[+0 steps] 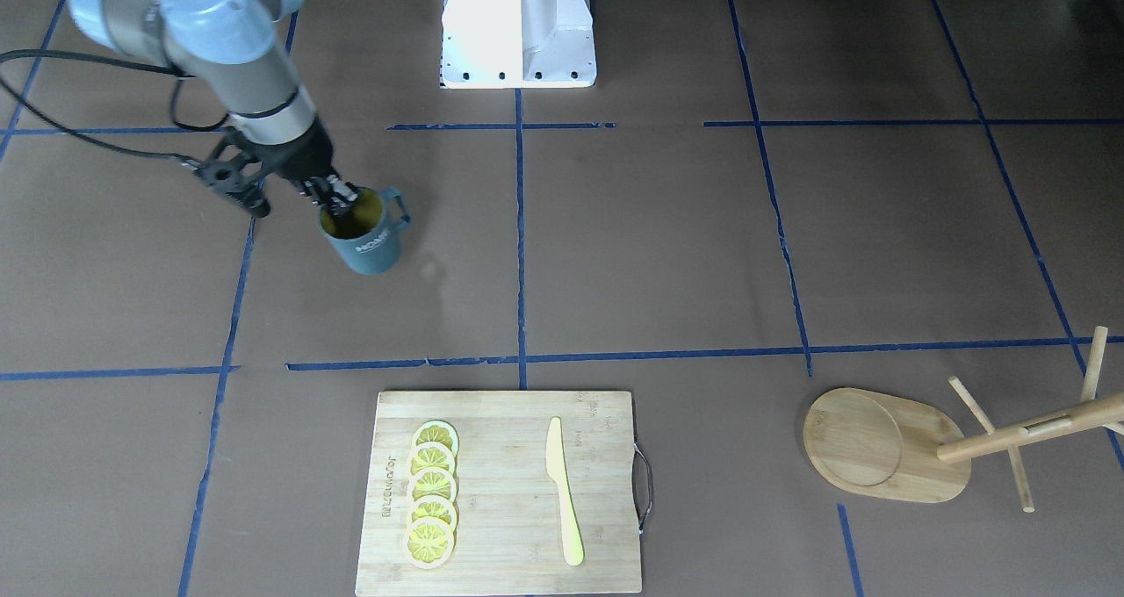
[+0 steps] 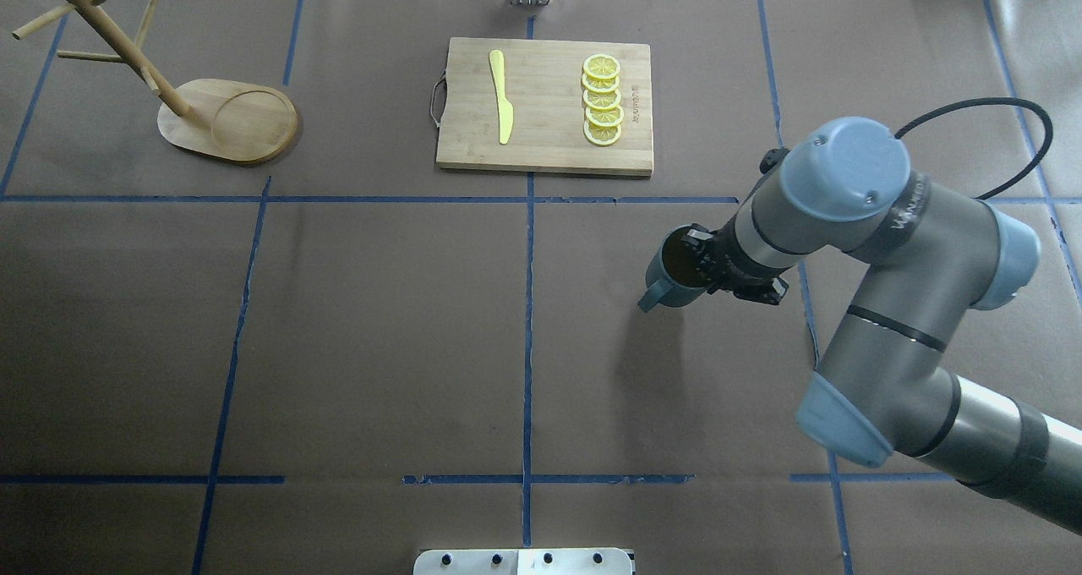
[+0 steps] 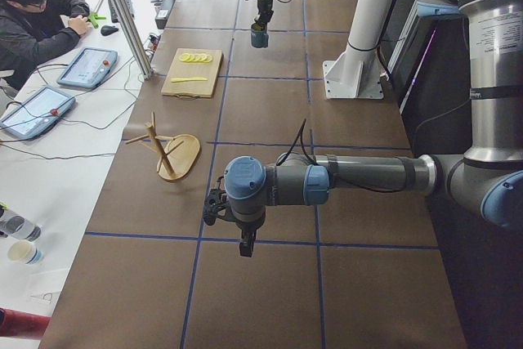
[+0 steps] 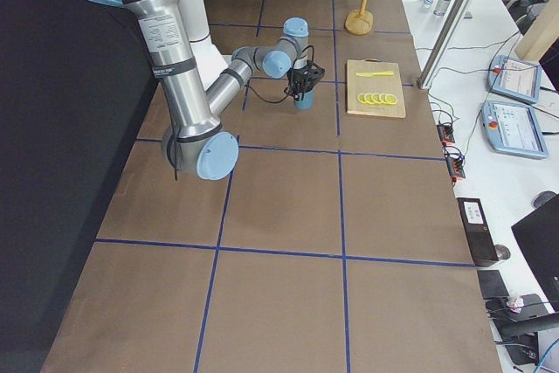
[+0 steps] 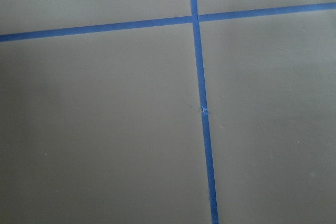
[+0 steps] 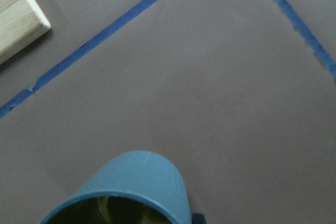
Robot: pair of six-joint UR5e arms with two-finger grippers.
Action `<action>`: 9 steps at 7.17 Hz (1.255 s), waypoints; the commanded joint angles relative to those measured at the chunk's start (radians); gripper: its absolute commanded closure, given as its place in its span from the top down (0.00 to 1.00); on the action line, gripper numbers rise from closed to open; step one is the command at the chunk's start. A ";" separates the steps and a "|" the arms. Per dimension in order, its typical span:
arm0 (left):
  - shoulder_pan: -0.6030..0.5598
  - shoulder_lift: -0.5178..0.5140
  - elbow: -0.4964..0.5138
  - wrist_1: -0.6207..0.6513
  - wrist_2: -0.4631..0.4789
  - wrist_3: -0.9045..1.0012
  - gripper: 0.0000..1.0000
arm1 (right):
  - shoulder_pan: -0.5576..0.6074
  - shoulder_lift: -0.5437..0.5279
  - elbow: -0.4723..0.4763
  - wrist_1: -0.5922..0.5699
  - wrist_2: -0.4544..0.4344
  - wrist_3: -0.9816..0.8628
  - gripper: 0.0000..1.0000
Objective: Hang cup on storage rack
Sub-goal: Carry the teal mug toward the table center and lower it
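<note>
**Right gripper** (image 1: 338, 195): clamped on the rim wall of the cup (image 1: 369, 237), one finger inside the mouth and one outside, at about 10 o'clock of the rim in the front-facing view. The handle (image 1: 400, 207) is found roughly across, at 3 o'clock. The cup is judged to be lifted just clear of the table (image 1: 667, 255), since a shadow is seen apart from it in the overhead view.

**Left gripper** (image 3: 244, 249): seen only from the side, over bare table. Whether it is apart or together cannot be told.

**Surroundings (overhead view):**
- The storage rack (image 2: 228, 120) is placed well apart, at 10 o'clock of the cup.
- The cutting board (image 2: 545, 135), with knife (image 2: 501, 97) and lemon slices (image 2: 602, 100), lies nearer, at 11 o'clock.

**Step judged:** carry toward the rack.
- A mug pinched by one wall can swing, so slow travel is advised.
- The handle loop should be turned to lead and brought above a tip of the pegs (image 2: 84, 55).
- It should then be lowered along the upward slant.

**Materials:**
- Cup: teal-grey outside, yellow within, white lettering on the side.
- Rack: pale bamboo, with an oval base with a round recess, a round post and thin dowels.
- Table: covered in matt brown paper, gridded with blue tape.
</note>
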 commanded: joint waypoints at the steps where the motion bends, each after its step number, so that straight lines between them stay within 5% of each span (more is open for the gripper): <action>1: 0.000 0.001 0.003 0.000 0.000 0.001 1.00 | -0.072 0.150 -0.075 -0.063 -0.053 0.109 0.00; 4: 0.002 0.001 0.003 0.002 -0.002 0.001 1.00 | -0.104 0.299 -0.222 -0.064 -0.079 0.191 0.01; 9: 0.002 0.001 0.003 0.002 -0.002 0.001 1.00 | -0.160 0.313 -0.258 -0.063 -0.080 0.211 0.05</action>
